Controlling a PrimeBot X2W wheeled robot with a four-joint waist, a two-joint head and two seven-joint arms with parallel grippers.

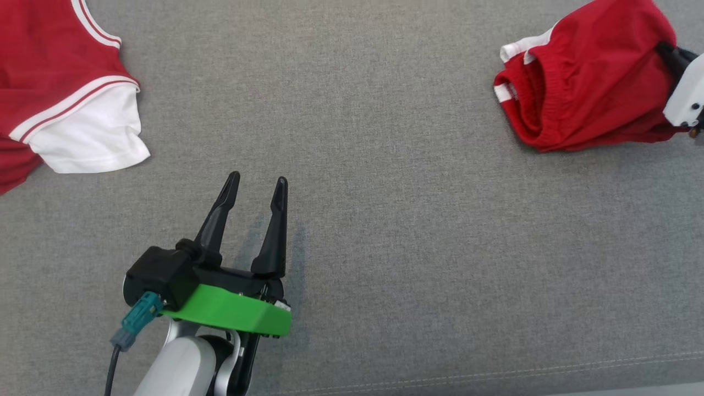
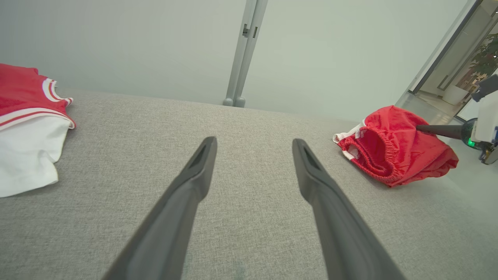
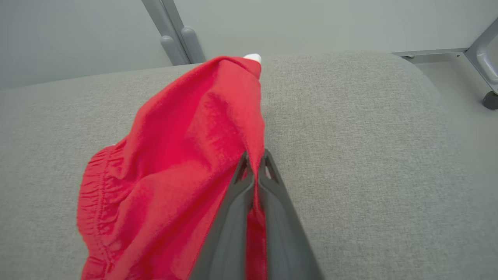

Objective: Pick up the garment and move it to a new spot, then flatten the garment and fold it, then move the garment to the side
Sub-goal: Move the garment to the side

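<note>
Red crumpled shorts (image 1: pixel 599 82), ruffled waistband (image 1: pixel 536 113), on woven grey upholstery (image 1: pixel 385 137).

Office-like; frosted partition walls (image 2: pixel 330 50); potted plant (image 2: pixel 485 58) beyond

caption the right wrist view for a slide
Right gripper shut on a fold of red shorts, grey fabric surface beneath.

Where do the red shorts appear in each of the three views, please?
Head view: the red shorts lie at the upper right, on the grey cushion.
Left wrist view: the red shorts sit right of centre, near the cushion's far edge.
Right wrist view: the red shorts are left of centre, rising to the top middle.
Shared landmark: the right gripper, its fingers shut on the fabric.
</note>
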